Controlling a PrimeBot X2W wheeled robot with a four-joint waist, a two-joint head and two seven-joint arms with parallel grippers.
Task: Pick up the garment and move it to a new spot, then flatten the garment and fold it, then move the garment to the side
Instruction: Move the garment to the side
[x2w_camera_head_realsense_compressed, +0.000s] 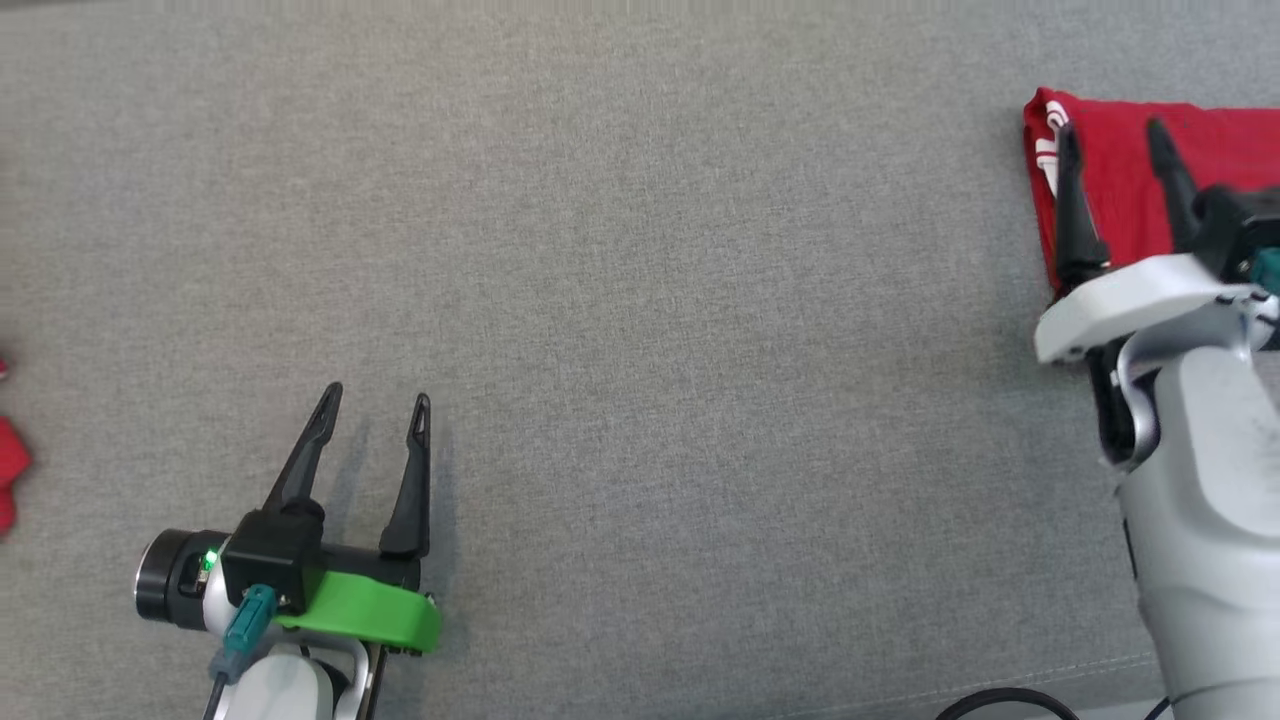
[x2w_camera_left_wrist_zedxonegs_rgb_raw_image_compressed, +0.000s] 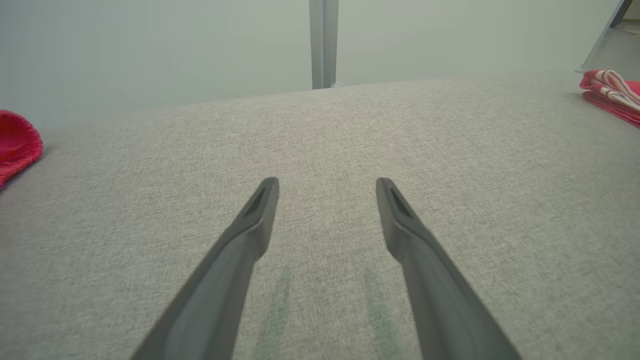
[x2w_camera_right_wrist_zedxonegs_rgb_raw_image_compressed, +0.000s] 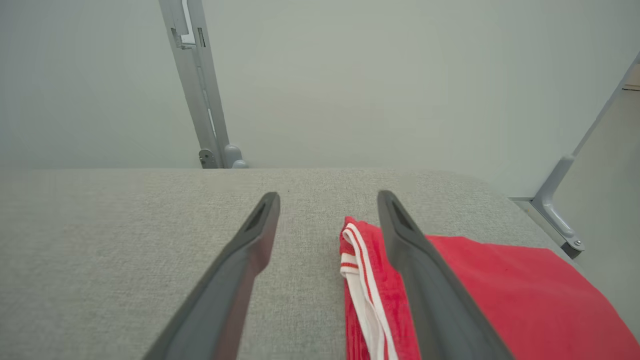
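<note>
One flat-folded red garment (x2w_camera_head_realsense_compressed: 1120, 195), white-striped trim at its edge, beneath the spread right hand (x2w_camera_head_realsense_compressed: 1112, 128); left hand (x2w_camera_head_realsense_compressed: 378, 393) likewise spread

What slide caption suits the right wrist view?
Open right gripper at the striped edge of the folded red garment on a grey fabric surface.

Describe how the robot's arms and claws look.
The left claw has two long dark tapered fingers, a black base, a bright green bracket, a teal plug. The right claw: same fingers, white bracket, pale grey forearm.
</note>
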